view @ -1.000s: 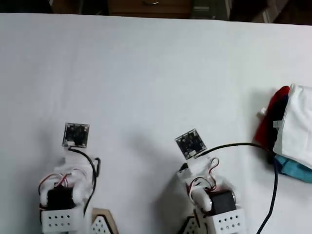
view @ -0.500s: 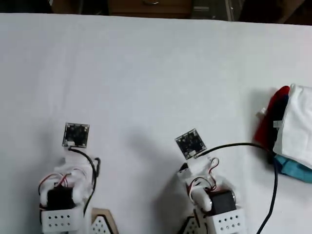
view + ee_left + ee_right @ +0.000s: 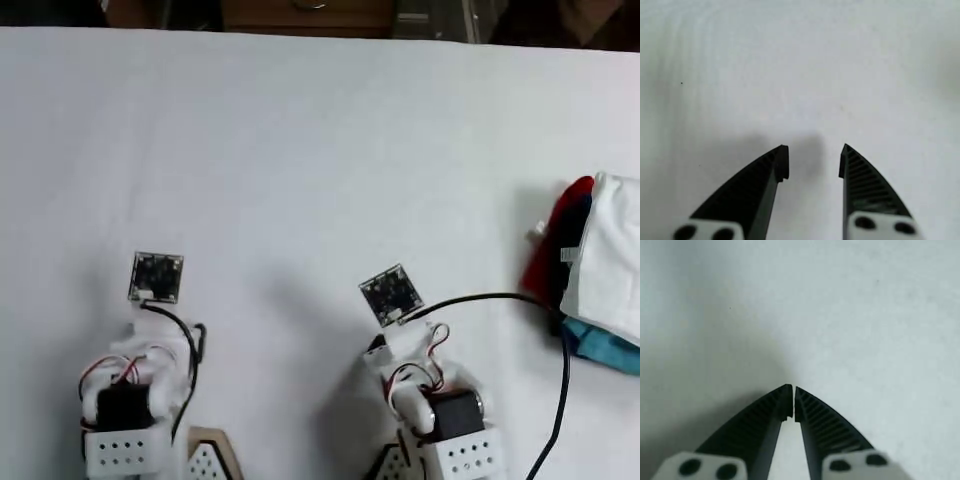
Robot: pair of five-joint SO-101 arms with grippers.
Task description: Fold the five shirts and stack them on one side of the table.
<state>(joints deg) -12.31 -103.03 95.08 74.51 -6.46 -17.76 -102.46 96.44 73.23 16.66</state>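
The stacked shirts (image 3: 600, 270) are lying on the desk (image 3: 300, 150), well right of the right pincer (image 3: 793, 402) and partly cut off from view. That pincer is resting closed, empty; the left pincer (image 3: 812, 162) is gaping narrowly, empty.

Two arms (image 3: 130, 420) (image 3: 440, 410), two pincers (image 3: 812, 160) (image 3: 793, 400), one shirt pile (image 3: 605, 270), one table (image 3: 300, 150).

No change vs 1 s ago: left arm (image 3: 135, 375), right arm (image 3: 428, 390) & shirt stack (image 3: 605, 270) haven't moved.
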